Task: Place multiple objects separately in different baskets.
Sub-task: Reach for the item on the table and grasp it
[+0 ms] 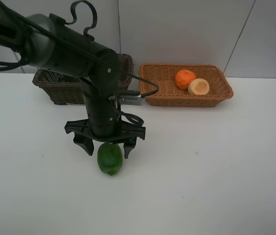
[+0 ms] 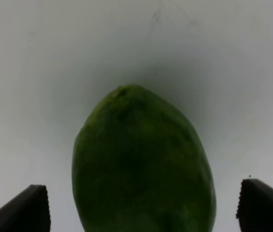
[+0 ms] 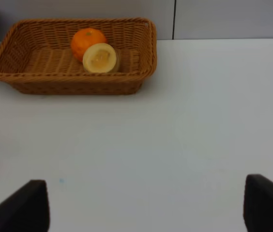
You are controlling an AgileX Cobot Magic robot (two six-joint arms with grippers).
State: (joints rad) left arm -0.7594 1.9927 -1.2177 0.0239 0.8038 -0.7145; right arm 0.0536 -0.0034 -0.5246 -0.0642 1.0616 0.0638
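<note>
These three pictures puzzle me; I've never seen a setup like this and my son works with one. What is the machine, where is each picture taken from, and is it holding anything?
It is a two-armed robot at a white table. One picture looks down from a high camera; the other two come from cameras on each wrist. The left gripper hangs open around a green fruit lying on the table, not gripping it. The right gripper is open and holds nothing. At the back, a light wicker basket holds an orange and a pale round fruit; a dark basket stands beside it.
</note>
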